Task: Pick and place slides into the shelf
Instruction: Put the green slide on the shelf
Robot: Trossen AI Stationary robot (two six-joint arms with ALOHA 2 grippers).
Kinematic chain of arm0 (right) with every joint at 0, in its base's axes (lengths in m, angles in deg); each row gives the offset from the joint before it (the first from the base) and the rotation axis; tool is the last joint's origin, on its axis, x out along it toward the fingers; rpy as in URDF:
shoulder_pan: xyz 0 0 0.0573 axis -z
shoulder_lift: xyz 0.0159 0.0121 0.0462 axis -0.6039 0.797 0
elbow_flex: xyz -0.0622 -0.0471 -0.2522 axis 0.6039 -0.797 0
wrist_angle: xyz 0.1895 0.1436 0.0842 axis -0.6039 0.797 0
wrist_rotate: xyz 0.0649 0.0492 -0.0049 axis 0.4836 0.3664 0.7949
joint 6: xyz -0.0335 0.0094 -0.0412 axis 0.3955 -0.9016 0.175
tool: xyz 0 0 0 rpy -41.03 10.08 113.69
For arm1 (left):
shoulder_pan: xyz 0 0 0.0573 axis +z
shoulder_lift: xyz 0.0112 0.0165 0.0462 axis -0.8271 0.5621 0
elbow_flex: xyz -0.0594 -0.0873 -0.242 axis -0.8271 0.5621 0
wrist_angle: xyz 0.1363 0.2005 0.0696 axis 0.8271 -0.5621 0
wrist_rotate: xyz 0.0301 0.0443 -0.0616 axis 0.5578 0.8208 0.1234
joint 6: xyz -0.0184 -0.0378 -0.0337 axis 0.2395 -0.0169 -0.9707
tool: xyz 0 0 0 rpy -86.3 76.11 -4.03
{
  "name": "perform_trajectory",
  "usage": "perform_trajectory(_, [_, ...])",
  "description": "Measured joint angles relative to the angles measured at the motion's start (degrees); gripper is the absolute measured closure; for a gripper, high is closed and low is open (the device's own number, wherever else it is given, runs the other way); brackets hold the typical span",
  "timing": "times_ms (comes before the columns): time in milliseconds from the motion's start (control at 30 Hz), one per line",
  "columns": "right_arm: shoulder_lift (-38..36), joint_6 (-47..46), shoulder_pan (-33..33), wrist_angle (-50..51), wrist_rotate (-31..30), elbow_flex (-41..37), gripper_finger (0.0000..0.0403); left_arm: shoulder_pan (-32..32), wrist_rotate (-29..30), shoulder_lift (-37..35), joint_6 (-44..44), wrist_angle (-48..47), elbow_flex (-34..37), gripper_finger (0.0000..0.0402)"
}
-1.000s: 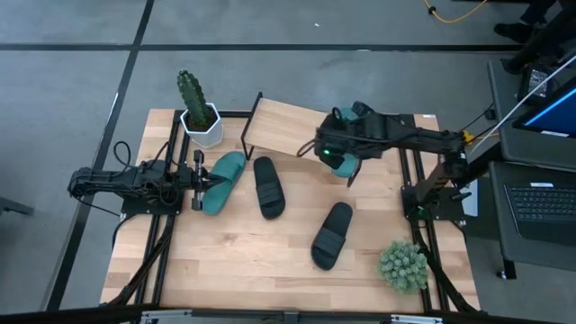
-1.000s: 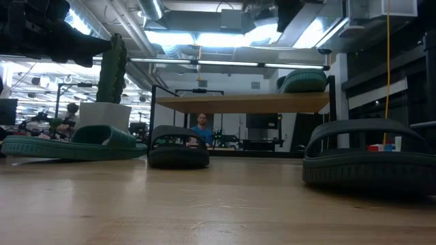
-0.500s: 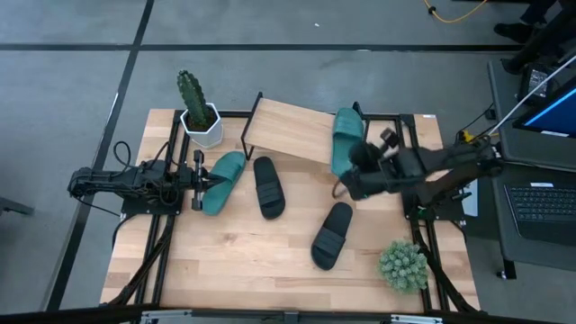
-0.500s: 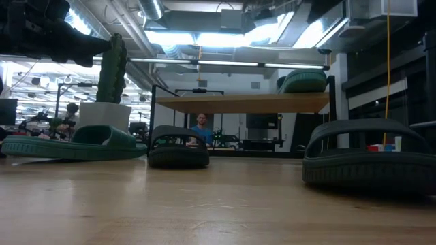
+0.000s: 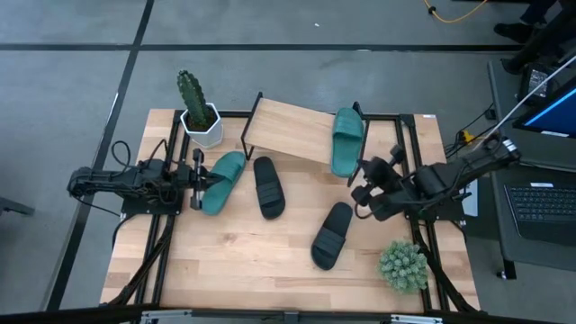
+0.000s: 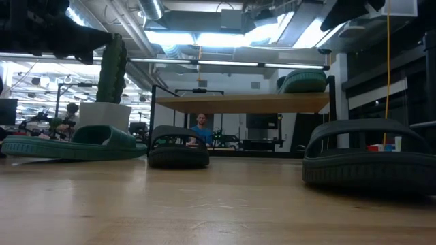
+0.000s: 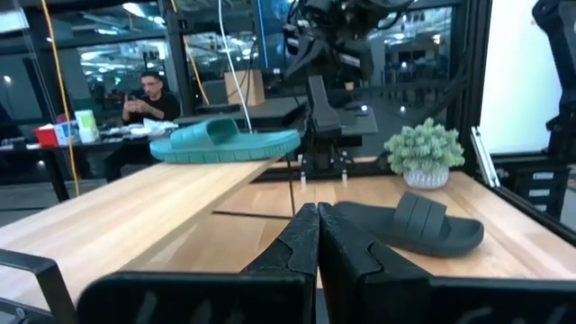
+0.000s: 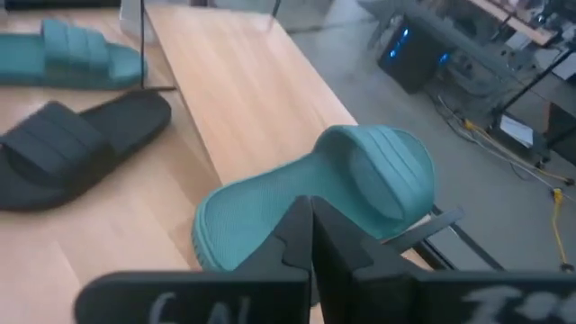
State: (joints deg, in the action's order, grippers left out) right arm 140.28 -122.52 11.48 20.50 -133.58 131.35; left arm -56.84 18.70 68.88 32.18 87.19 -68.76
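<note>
A tall green cactus in a white faceted pot (image 5: 197, 110) stands just beyond the left pincer; a small bushy pale-green plant (image 5: 402, 265) sits near the right pincer; a seated person (image 7: 144, 94) appears in the room behind.

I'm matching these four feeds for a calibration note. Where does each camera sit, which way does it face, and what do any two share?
High view: overhead, looking straight down at the table; shows both arms, the left claw, the right claw.
Low view: at tabletop height, looking level across at the shelf; dark arm parts at the top.
Left wrist view: on the left arm, facing across the table; its shut claw below.
Right wrist view: on the right arm, facing the shelf; its shut claw below.
Shared: all four show the teal slide on the shelf.
</note>
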Motion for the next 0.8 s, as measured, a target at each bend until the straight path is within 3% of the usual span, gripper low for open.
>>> perform_trajectory(333, [-2.43, 15.84, -1.66, -24.85, -2.54, -9.86, 0.0399, 0.02, 3.05, 12.0, -1.1, 2.7, -5.58, 0.0401])
perform_trajectory(600, [-2.54, 17.16, -3.3, -33.51, -4.24, -15.95, 0.04, 0.02, 2.54, 20.97, 0.04, 2.55, -10.96, 0.0401])
perform_trajectory(800, [-2.54, 15.62, -8.72, -34.8, -4.13, -16.86, 0.0401, 0.0, 2.37, 23.1, -1.63, -3.35, -13.32, 0.0402])
